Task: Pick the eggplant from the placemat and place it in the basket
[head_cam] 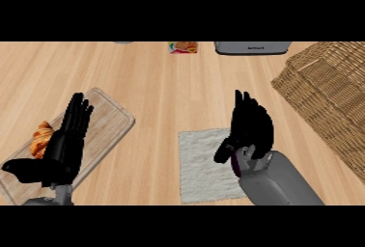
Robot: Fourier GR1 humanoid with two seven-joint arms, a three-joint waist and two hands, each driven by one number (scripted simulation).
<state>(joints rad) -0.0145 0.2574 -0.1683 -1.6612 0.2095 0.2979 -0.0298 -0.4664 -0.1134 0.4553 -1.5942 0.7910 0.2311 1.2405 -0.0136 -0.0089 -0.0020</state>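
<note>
Now, from the head view: the right hand (249,128) sits over the placemat (203,166), the left hand (61,144) over the cutting board (107,125).

Only a sliver of dark purple, the eggplant (235,164), shows under the right hand's thumb at the placemat's right edge; the fingers stretch forward and whether they close on it I cannot tell. The wicker basket (328,96) fills the upper right corner, well apart from the hand, with bare wooden counter (171,87) between its near edge and the placemat. The left hand's fingers lie straight and relaxed, holding nothing, beside a croissant (41,137) on the board's left side. Along the far edge stand a grey appliance (253,47) and a small packet (183,47); the counter's middle is open.
</note>
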